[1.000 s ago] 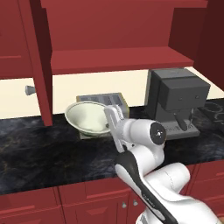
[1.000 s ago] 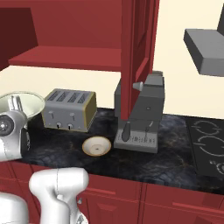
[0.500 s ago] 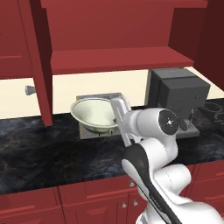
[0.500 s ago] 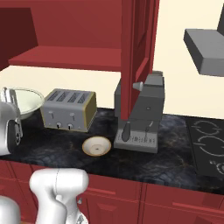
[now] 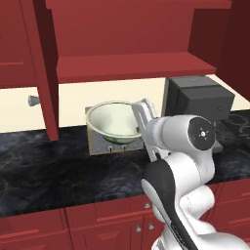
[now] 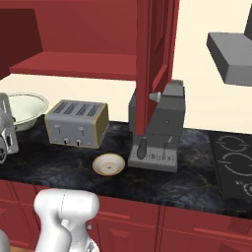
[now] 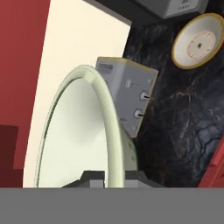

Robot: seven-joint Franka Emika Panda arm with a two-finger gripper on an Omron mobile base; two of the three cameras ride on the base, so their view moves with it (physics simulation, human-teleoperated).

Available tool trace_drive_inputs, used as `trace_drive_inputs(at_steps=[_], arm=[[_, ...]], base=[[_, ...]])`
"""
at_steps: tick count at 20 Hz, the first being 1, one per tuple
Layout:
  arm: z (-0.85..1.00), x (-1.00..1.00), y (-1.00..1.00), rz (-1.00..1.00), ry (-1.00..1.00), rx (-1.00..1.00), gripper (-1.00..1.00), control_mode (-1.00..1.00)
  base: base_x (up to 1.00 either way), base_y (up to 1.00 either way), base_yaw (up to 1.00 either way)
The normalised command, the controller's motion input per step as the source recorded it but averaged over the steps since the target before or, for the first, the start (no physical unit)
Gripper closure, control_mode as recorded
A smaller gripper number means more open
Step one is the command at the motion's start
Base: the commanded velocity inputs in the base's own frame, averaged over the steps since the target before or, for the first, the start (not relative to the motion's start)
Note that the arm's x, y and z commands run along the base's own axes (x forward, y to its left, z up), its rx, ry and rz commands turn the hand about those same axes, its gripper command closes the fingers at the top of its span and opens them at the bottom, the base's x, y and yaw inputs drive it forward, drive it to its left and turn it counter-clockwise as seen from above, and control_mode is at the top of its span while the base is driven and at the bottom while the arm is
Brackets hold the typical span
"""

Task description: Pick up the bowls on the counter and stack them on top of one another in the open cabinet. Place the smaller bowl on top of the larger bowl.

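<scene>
My gripper [image 5: 138,116] is shut on the right rim of the larger bowl [image 5: 113,121], a deep cream bowl held in the air above the counter [image 5: 49,171], in front of the toaster. In the hand view the bowl [image 7: 74,135] stands on edge and my fingertips [image 7: 94,177] pinch its rim. At the left edge of the right base view, the bowl [image 6: 24,108] hangs below the open cabinet's red shelf [image 6: 74,66]. The smaller bowl [image 6: 109,164], tan-rimmed, lies on the counter [image 6: 197,177] between toaster and coffee machine, also at top right in the hand view [image 7: 199,40].
A grey toaster [image 6: 77,123] stands behind the held bowl. A grey coffee machine [image 6: 160,133] sits to its right under the open cabinet door [image 6: 155,64]. A second red door [image 5: 44,68] with a grey knob [image 5: 33,100] hangs left of the shelf [image 5: 132,66]. A stove [image 6: 234,162] lies far right.
The arm has carried the larger bowl to the right and a little upward, from left of the toaster to in front of it. The smaller bowl has not moved.
</scene>
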Motion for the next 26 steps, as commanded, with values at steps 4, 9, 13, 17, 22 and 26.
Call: trace_drive_inputs(at_steps=[4,9,13,17,22,26], arm=[[0.42,-0.26,-0.29,-0.05,-0.04,-0.05,1.0,-1.0],[0.48,-0.2,-0.24,-0.06,-0.03,-0.05,1.0,-1.0],[0.47,-0.13,-0.27,-0.06,-0.02,-0.04,1.0,-1.0],[0.48,-0.11,-0.23,-0.07,-0.03,-0.04,1.0,-1.0],[0.46,-0.01,-0.12,-0.06,-0.04,-0.04,1.0,-1.0],[0.35,0.09,-0.09,-0.03,-0.02,-0.01,1.0,-1.0]], base=[[0.0,0.0,0.0],[0.0,0.0,0.0],[0.0,0.0,0.0],[0.0,0.0,0.0],[0.0,0.0,0.0],[0.0,0.0,0.0]])
